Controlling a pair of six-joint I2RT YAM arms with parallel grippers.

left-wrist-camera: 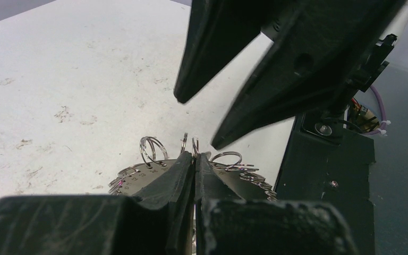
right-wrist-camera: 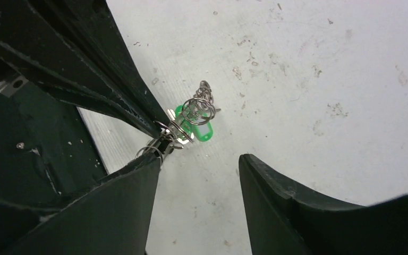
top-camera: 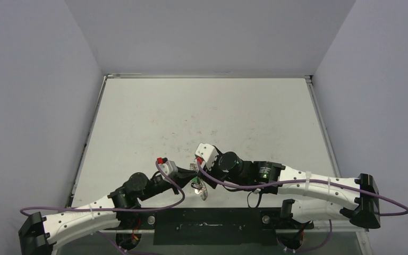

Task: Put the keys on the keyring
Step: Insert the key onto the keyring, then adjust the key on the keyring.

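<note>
L end effector (left-wrist-camera: 195, 157) clamps keyring (left-wrist-camera: 138, 178), jutting forward

1. Keyring (left-wrist-camera: 151, 178), at the left gripper's (left-wrist-camera: 195, 158) tips: bare bright metal, polished, with glinting wire loops.
2. Green-headed key (right-wrist-camera: 204, 133), just ahead of the right gripper (right-wrist-camera: 199, 158): glossy green plastic head, shiny metal fittings.
3. Fingers (right-wrist-camera: 111, 212) of both grippers: matt black plastic, faintly grained, lightly scuffed.
4. Table (right-wrist-camera: 324, 79), beneath both grippers: matt white, smooth, marked with dark smudges.
5. Panel (left-wrist-camera: 324, 175), right of the left gripper: matt black, dust-speckled.
</note>
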